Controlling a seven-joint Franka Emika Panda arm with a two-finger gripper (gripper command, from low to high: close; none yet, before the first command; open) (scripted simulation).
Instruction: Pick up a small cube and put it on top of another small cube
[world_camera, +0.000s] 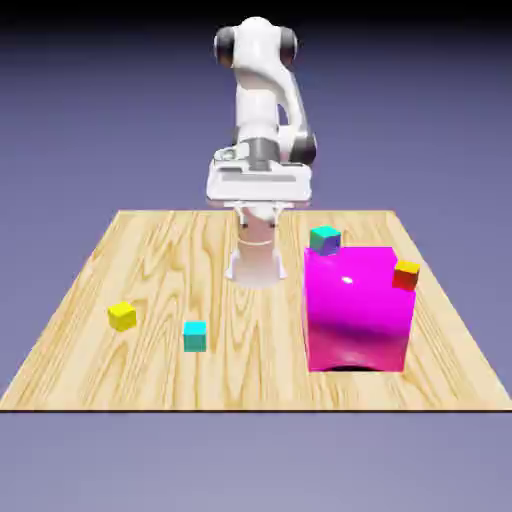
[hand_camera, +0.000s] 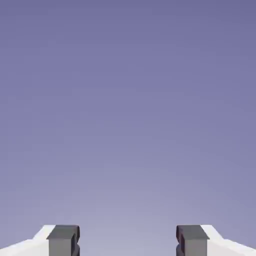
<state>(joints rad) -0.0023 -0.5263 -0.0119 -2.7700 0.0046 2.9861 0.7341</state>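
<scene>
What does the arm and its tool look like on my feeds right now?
The arm is glossy white with rounded, tubular links and dark grey bands and caps at its joints. The hand is a wide, flat white block with a grey collar above it. In the hand view the tool shows two small, square dark grey fingertips on white mounts. No cables or markings are visible.

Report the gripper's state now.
Gripper: open, holding nothing; only backdrop shows between its fingertips.
</scene>
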